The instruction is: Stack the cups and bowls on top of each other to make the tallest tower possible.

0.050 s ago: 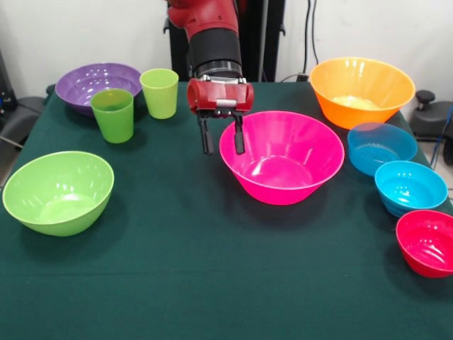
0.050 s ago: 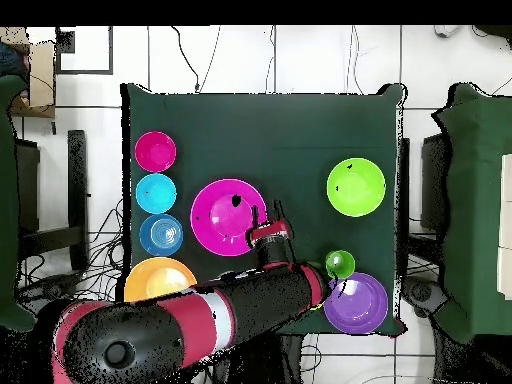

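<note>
Green cloth covers the table [image 1: 184, 283], and every dish stands on it singly, nothing stacked. At the middle sits the large pink bowl [image 1: 282, 159], upright and empty. The red and black arm [image 1: 209, 35] comes down just beside it, and the gripper [image 1: 220, 138] hangs at the bowl's rim on the side towards the cups. Its two dark fingers [image 1: 205, 134] point downward with a clear gap between them; one sits outside the bowl, the other [image 1: 239, 134] is inside the rim, and whether it touches the plastic I cannot tell. The claw has hold of nothing.

Seen from the front, the orange bowl [image 1: 362, 91] stands behind the pink one to the right. Down the right edge runs a row of three small bowls: the translucent blue bowl [image 1: 382, 147], then the turquoise bowl [image 1: 411, 188] just beside it, then the small red bowl [image 1: 427, 242] nearest the front.

On the left, the shallow purple bowl [image 1: 95, 85] is at the back corner. Two cups stand upright just in front of it: the green cup [image 1: 112, 115] and, beside it, the lighter lime-green cup [image 1: 160, 93], close but apart. The large lime-green bowl [image 1: 59, 192] sits well forward of them on its own.

From overhead, the arm crosses the table edge between the orange bowl [image 2: 160, 280] and the purple bowl [image 2: 357, 303].
</note>
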Robot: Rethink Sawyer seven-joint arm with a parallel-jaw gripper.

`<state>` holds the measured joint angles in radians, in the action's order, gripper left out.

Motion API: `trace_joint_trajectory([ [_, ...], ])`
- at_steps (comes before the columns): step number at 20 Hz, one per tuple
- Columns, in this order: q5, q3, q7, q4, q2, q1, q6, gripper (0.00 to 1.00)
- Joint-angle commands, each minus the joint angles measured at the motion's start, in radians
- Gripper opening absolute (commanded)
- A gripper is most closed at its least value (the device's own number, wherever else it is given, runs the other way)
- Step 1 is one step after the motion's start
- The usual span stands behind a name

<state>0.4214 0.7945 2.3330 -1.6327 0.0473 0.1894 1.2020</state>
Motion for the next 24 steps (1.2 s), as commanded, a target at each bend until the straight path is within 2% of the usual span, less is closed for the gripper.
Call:
trace_joint_trajectory([
  [1,0.078,-0.237,0.213,0.128,-0.024,-0.035,-0.189,1.0],
  [4,0.119,-0.267,0.234,0.147,-0.024,-0.061,-0.228,1.0],
  [8,0.126,-0.293,0.222,0.15,-0.023,-0.084,-0.255,1.0],
  [15,0.222,-0.359,0.262,0.174,-0.041,-0.129,-0.319,1.0],
  [20,0.248,-0.397,0.256,0.178,-0.044,-0.15,-0.33,1.0],
  [24,0.24,-0.411,0.226,0.158,-0.059,-0.153,-0.337,1.0],
])
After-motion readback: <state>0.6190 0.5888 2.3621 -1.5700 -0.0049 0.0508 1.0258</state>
